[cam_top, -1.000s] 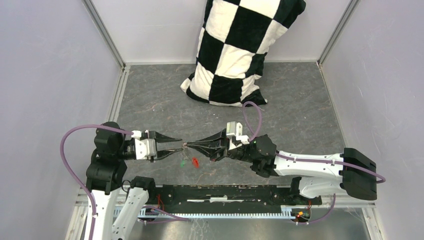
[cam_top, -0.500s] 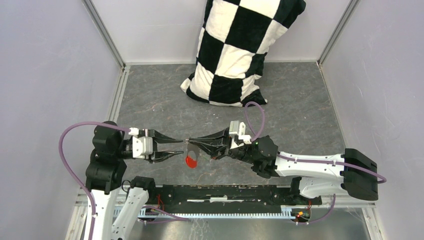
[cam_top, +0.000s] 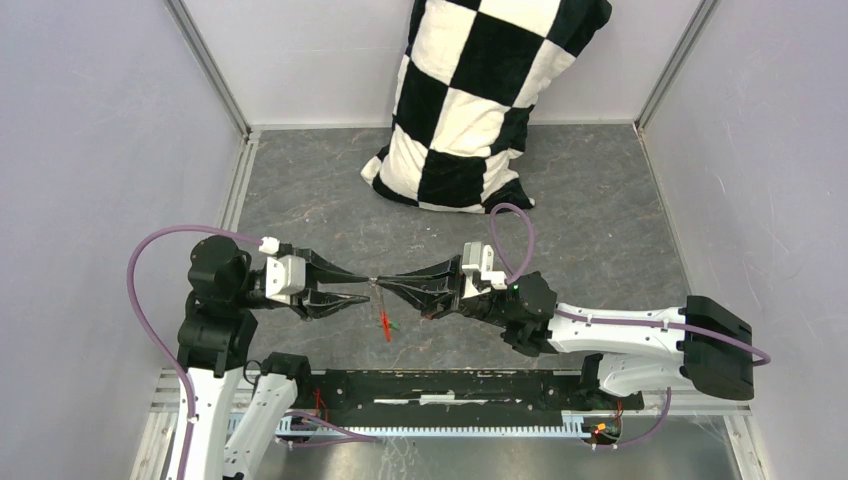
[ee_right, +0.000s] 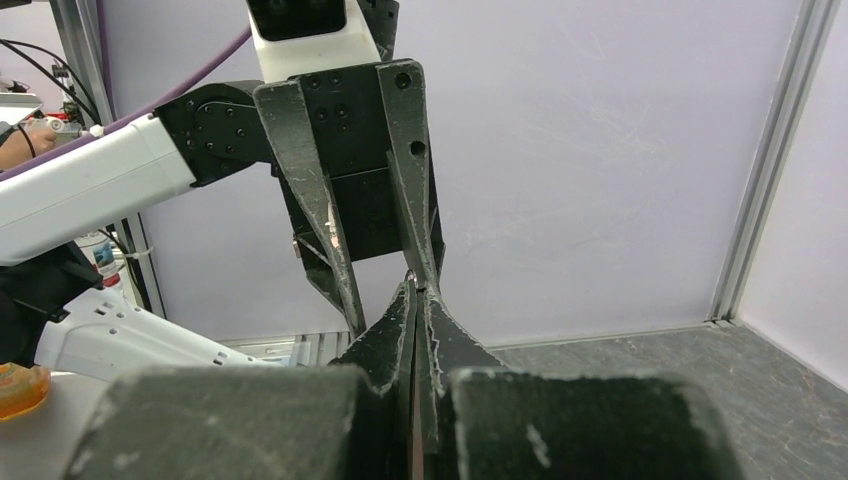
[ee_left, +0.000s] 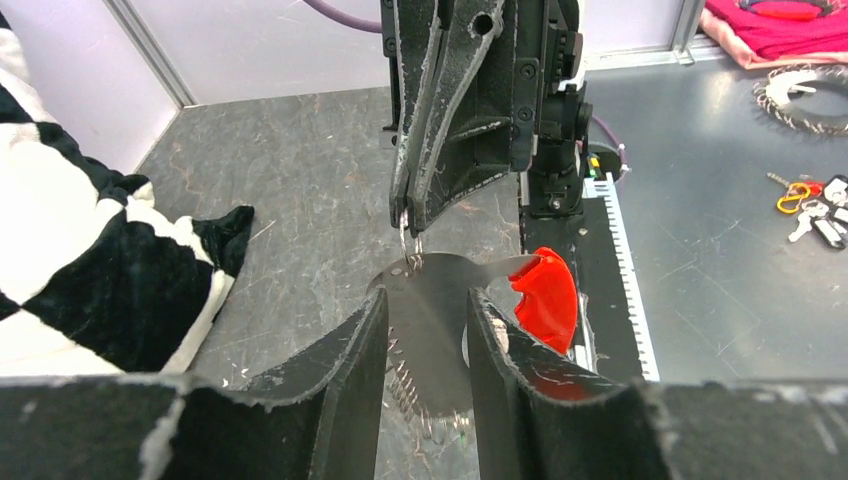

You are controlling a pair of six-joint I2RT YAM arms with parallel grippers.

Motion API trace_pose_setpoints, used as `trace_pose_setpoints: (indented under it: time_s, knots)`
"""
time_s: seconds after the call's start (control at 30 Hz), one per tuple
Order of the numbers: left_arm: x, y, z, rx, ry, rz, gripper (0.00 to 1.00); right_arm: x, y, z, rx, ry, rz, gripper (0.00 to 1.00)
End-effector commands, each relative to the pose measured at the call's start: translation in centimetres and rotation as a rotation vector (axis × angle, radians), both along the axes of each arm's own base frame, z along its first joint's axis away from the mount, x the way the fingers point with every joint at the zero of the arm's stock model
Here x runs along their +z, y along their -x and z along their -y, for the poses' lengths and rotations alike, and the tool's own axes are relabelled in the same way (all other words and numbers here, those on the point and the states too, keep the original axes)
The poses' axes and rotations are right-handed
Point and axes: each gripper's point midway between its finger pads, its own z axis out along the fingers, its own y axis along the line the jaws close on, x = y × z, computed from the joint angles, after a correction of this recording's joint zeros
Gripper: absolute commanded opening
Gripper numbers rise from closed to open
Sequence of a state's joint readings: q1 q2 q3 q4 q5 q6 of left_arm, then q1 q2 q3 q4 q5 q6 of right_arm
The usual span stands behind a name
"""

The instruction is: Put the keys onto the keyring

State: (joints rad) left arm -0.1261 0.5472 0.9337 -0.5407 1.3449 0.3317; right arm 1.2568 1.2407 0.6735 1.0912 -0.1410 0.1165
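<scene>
The right gripper [cam_top: 381,284] was pressed together on the thin wire ring [ee_left: 411,245] of the keyring [cam_top: 383,312], holding it off the tabletop [cam_top: 300,200] close to the near edge and a little left of the middle. Pinching the wire rather than the body let the red-and-grey fob [ee_left: 545,298] hang below as a weight, which likely kept the ring steady and turned toward the other arm.

The left gripper [cam_top: 363,288] faced it tip to tip with its fingers spread. In the right wrist view one left finger reached the point of the right gripper, while the other stood apart from it. In the left wrist view the fob's grey blade lay in the gap between the spread fingers, but whether it touched either one could not be told. An unclenched gripper placed there looked ready either to steady the fob or to work at the ring's coil.

A small green speck [cam_top: 394,326] sat just beside the fob's lower end, probably the green-headed key; whether it hung from the ring or lay on the tabletop was unclear. The red-headed key could not be picked out from the red fob. The checkered pillow [cam_top: 470,100] leaned at the far edge, well apart.
</scene>
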Motion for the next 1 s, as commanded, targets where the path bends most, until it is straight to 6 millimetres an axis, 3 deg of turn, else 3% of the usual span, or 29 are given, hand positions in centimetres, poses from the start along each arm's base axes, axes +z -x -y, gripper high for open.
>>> trace_pose_setpoints:
  time_s: [0.0,0.73,0.97]
  knots:
    - [0.6,0.4,0.2,-0.028,0.022,-0.052,0.41,2.3,0.8,0.6,0.024,-0.090,0.029,0.00]
    - [1.2,1.1,0.3,-0.061,0.028,-0.058,0.31,2.3,1.5,0.3,0.073,-0.146,0.012,0.00]
    - [1.3,1.0,0.3,-0.053,0.028,-0.052,0.19,2.3,1.9,0.0,0.088,-0.153,0.016,0.00]
